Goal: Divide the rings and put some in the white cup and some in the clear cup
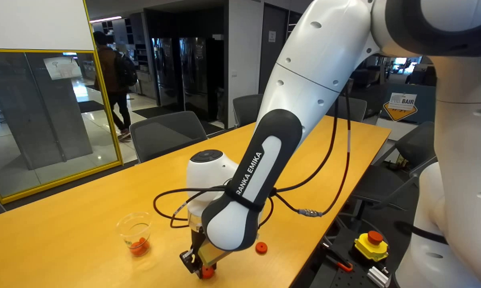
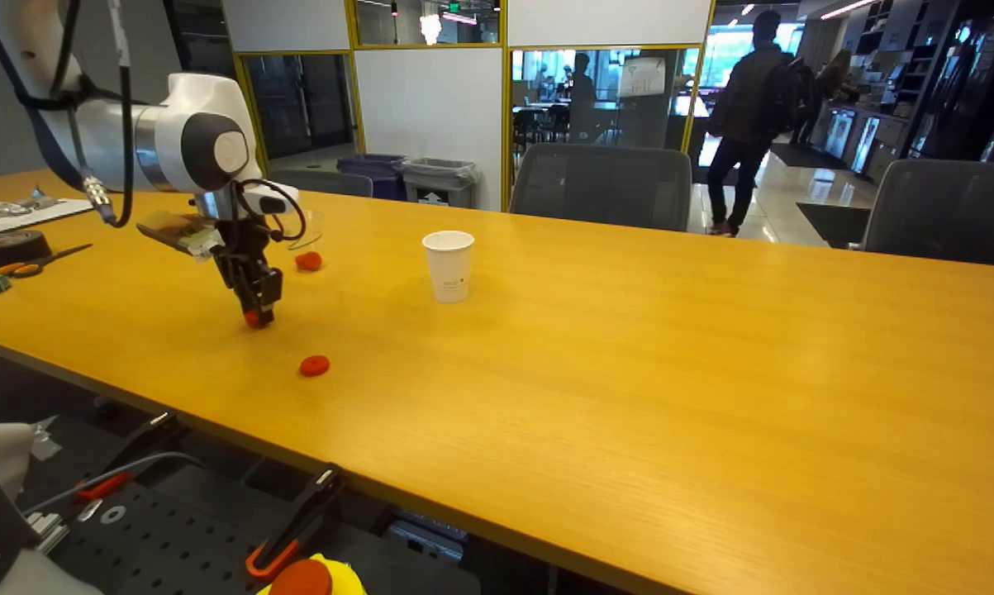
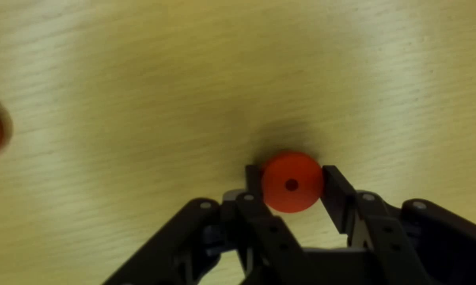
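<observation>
The tabletop (image 2: 670,372) has its near long edge at the robot's base (image 1: 428,256). The arm (image 1: 284,104) reaches in over that edge, and the claw (image 3: 290,180) points down low above the tabletop, closer to the near long edge than to the far one, gripping a small load.

The clear cup (image 1: 134,231) stands upright almost straight across from the claw, toward the far long edge. The white cup (image 2: 449,266), also upright, is farther off, about as near that edge but further along, toward the short edge seen behind the arm; whether it holds anything is out of sight.

Red rings (image 1: 137,249) lie in the clear cup. The load is the held ring (image 3: 293,176), pinched by its rim between the fingertips (image 3: 336,194), holed face up; whether it touches the tabletop I cannot tell. The loose ring (image 2: 315,366) lies flat near the claw, toward the near long edge.

Sharing out probably makes the white cup next, so the carry should run slantwise along the tabletop, not straight across.
</observation>
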Controlling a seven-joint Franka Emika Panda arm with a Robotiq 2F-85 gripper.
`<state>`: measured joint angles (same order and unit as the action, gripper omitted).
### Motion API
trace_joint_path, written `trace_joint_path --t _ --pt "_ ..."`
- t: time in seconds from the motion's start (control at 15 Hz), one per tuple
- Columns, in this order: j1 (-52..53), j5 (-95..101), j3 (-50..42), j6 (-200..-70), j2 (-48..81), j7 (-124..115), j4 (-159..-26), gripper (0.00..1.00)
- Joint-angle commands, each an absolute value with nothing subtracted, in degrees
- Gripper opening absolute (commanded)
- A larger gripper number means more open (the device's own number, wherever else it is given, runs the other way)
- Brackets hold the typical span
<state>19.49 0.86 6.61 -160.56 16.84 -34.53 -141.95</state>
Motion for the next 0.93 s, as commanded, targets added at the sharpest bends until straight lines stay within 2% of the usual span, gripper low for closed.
trace_joint_path --t 0.0,0.33,0.87 --pt "21.24 5.46 3.08 -154.56 12.19 -35.68 -137.97 0.17" --pt "19.77 12.63 3.1 -146.2 11.03 -35.85 -126.79 0.17" --pt "19.68 13.37 5.93 -138.99 18.94 -31.78 -109.54 0.17"
